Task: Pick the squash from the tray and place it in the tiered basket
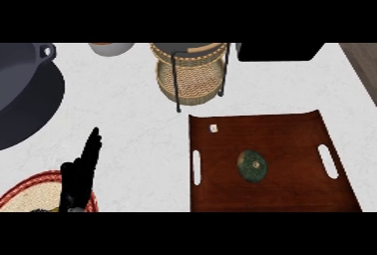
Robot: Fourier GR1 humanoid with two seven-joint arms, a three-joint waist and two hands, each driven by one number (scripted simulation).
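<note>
The squash [253, 166], long axis running away from the robot, lies on the tray [221, 194] well right of the left hand [78, 174], resting straight-fingered and empty; no right hand shows

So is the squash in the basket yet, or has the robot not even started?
Not yet, nothing looks done. The squash lies in the middle of the tray with nothing touching it. The left hand rests open at the lower left, holding nothing, and the right hand is out of view. Left to do: grab the squash, carry it to the tiered basket beyond the tray, and set it inside.
</note>
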